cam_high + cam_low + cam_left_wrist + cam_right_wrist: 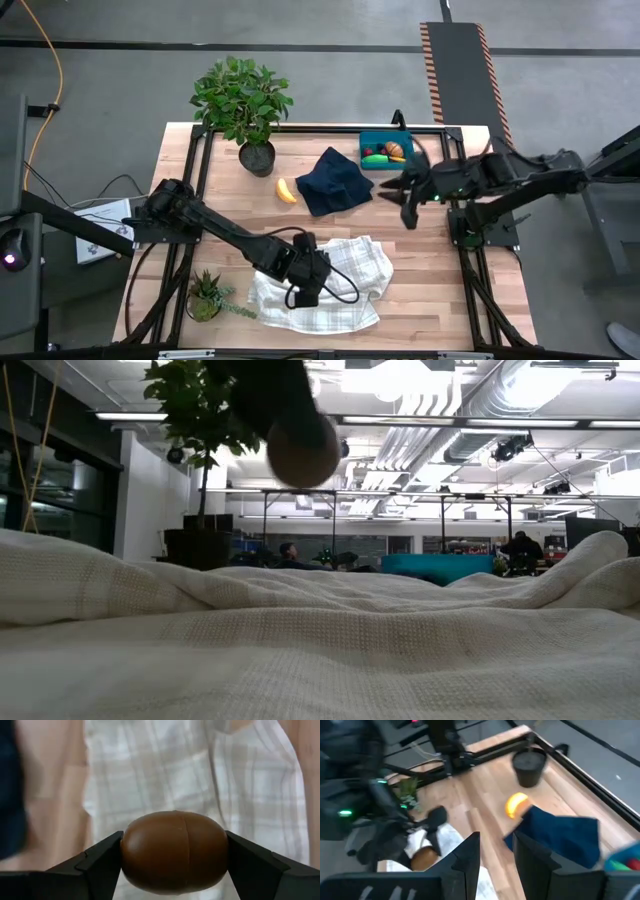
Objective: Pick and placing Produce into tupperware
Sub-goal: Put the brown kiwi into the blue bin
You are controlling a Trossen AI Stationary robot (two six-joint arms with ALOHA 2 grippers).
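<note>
Brown kiwi [174, 852] sits clamped in the left claw [174, 860] above the white checked cloth [350, 262]; right claw's [496, 851] fingers stand narrowly apart.

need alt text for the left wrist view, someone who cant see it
The left gripper clamps a smooth brown egg-shaped kiwi-like toy piece between its two dark fingers, close to the camera. Behind it lies a white cloth with faint grey checks, with light wooden tabletop beside it.
</note>
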